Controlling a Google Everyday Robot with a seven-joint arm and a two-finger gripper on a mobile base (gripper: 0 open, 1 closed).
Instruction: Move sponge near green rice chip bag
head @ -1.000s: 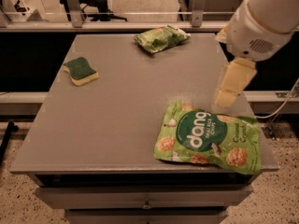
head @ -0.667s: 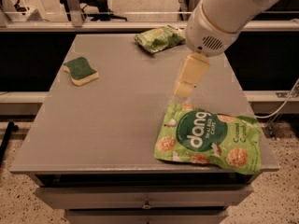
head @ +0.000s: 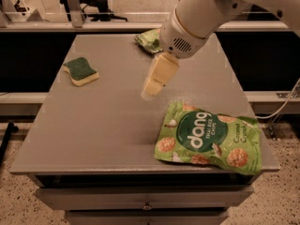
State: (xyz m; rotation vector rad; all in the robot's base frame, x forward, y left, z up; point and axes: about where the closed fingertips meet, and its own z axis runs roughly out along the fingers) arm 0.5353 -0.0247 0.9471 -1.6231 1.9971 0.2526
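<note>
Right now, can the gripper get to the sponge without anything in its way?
Probably yes. The gripper hangs over the middle of the table, and nothing stands between it and the sponge at the far left. The dang bag and the rice chip bag lie off that path.

Chip bag (head: pixel 146 38) half behind gripper (head: pixel 150 90) (blurred)

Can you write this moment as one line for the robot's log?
gripper: over table middle | sponge: back left, untouched | chip bag: far edge | dang bag: front right
</note>
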